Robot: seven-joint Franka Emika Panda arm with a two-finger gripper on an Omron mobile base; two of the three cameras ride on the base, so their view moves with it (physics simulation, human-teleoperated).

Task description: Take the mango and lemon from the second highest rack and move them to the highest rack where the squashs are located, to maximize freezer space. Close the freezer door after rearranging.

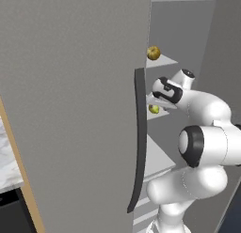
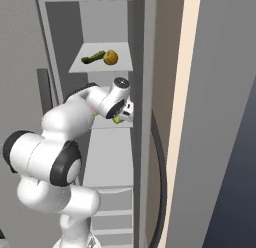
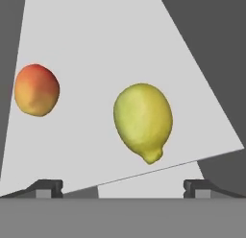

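Two dark fingertips (image 3: 48, 188) stand wide apart at the bottom of the hand view, with nothing between them; the gripper (image 3: 122, 190) is spread and empty. Directly ahead of it, toward 12 o'clock, the lemon (image 3: 143, 121) lies on the second highest rack (image 3: 96, 45), near that shelf's front edge, its nub pointing down toward the gripper. At about 10 o'clock from the lemon, well apart from it, the mango (image 3: 36, 89) rests on the same pale slab.

From the left base view the gripper (image 1: 159, 102) is reaching in at shelf level, and the lemon (image 1: 154, 108) shows just below the hand, partly covered by it. The fingers do not touch the fruit. From the right base view the gripper (image 2: 128, 112) sits at the same shelf, with the lemon (image 2: 117, 120) peeking out at its 7 o'clock.

Above, at 12 o'clock, the highest rack (image 2: 82, 67) carries one round olive-yellow squash (image 2: 110, 57) and, touching or just beside it at 9 o'clock, a long green vegetable (image 2: 93, 57). The freezer door (image 1: 70, 110) stands open, its dark handle (image 1: 139, 138) running vertically at 3 o'clock of the arm.
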